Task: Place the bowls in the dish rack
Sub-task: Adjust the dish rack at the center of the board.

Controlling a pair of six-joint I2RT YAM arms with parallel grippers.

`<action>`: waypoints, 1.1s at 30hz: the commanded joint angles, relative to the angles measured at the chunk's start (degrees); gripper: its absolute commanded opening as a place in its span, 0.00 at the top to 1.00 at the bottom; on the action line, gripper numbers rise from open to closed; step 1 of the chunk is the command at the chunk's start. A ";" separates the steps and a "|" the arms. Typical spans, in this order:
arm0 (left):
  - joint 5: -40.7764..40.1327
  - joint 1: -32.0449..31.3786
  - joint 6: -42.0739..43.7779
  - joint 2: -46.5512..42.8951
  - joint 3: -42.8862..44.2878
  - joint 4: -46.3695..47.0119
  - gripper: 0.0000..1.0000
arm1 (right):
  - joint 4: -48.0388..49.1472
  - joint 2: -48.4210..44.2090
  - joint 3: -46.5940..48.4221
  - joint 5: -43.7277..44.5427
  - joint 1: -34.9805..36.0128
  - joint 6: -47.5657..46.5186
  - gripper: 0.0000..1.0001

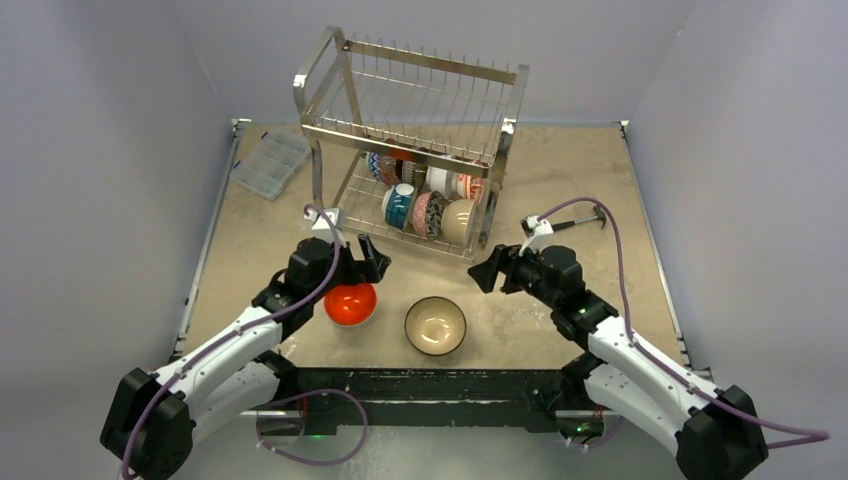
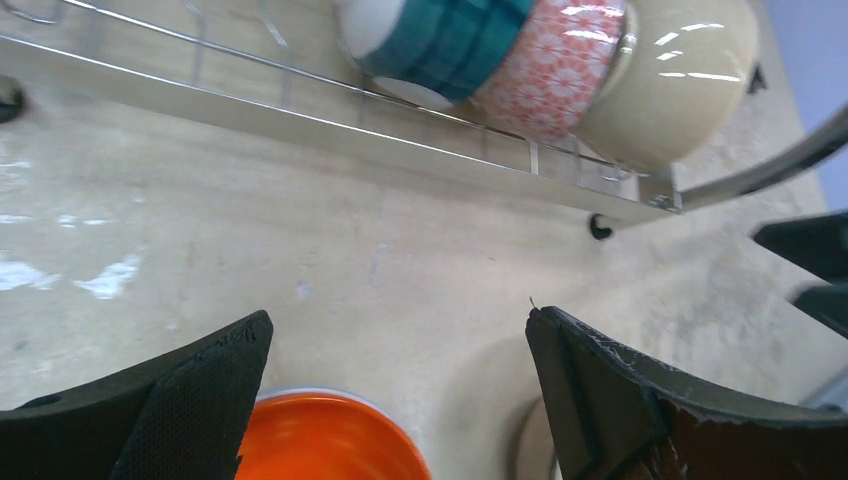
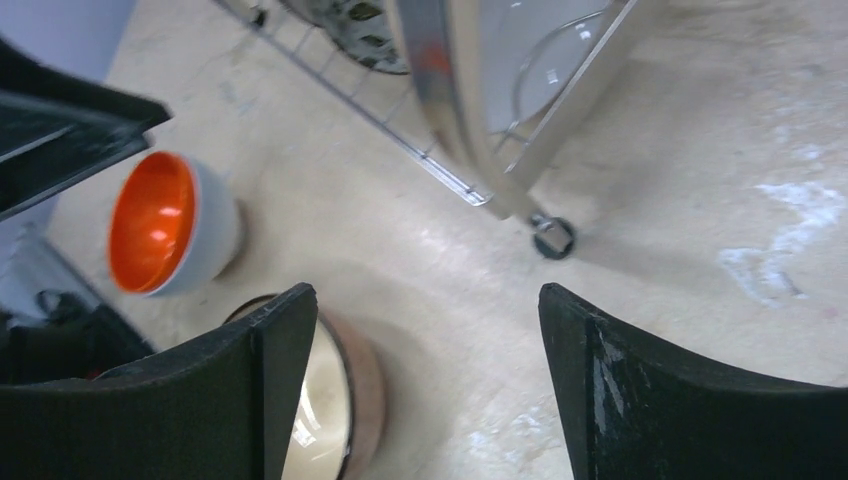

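Top external view. A mottled tan table [image 1: 560,180], walled in pale grey, is being used as the work surface. The dish rack [image 1: 410,100] is being seen at the far centre; its upper tier is bare wire, and a cluster of bowls [image 1: 430,205] is being carried on edge in the lower tier. A clear compartment box [image 1: 270,162] is lying far left. Two bowls are sitting upright on the table near the arm bases, just beside each other and apart: an orange bowl [image 1: 350,303] and a brown bowl [image 1: 435,325] with a cream inside. The left gripper [image 1: 362,265] is being held over the orange bowl's far rim. The right gripper [image 1: 487,270] is being held right of the brown bowl.

Left wrist view. The left gripper [image 2: 398,330] is being held wide open and nothing is being gripped. The orange bowl [image 2: 330,440] is showing below, between the fingers. Beyond it, a teal bowl [image 2: 450,45], a pink-patterned bowl [image 2: 560,65] and a cream bowl [image 2: 670,80] are being held in the rack.

Right wrist view. The right gripper [image 3: 425,300] is being held open, with table and part of the brown bowl showing between the fingers. The brown bowl [image 3: 365,390] is being partly hidden by one finger; contact cannot be told.
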 commanded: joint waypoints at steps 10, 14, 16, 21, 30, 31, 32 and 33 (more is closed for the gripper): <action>15.33 -0.22 -10.80 -4.85 -5.14 10.03 0.02 | 15.27 12.63 5.81 12.79 0.05 -7.71 0.39; 16.03 -0.22 -14.10 -7.02 -8.34 12.56 0.02 | 18.44 14.48 6.06 13.54 0.04 -8.67 0.41; 16.44 -0.22 -15.03 -7.52 -9.36 13.02 0.02 | 19.48 15.17 6.04 13.96 0.06 -9.25 0.43; 16.73 -0.22 -16.52 -8.14 -10.77 13.14 0.03 | 20.65 17.03 6.17 15.21 0.04 -10.44 0.59; 17.48 -0.21 -18.17 -7.43 -10.56 12.76 0.04 | 15.97 10.85 5.06 18.26 0.04 -10.51 1.00; 17.43 -0.22 -18.24 -7.45 -10.64 12.97 0.04 | 15.03 9.76 5.09 18.87 0.04 -10.58 1.00; 17.36 -0.22 -18.31 -7.41 -10.65 13.17 0.04 | 14.05 8.88 5.16 19.39 0.08 -10.64 1.00; 17.28 -0.22 -18.36 -7.50 -10.65 13.38 0.04 | 12.59 7.94 5.18 19.77 0.05 -10.61 1.00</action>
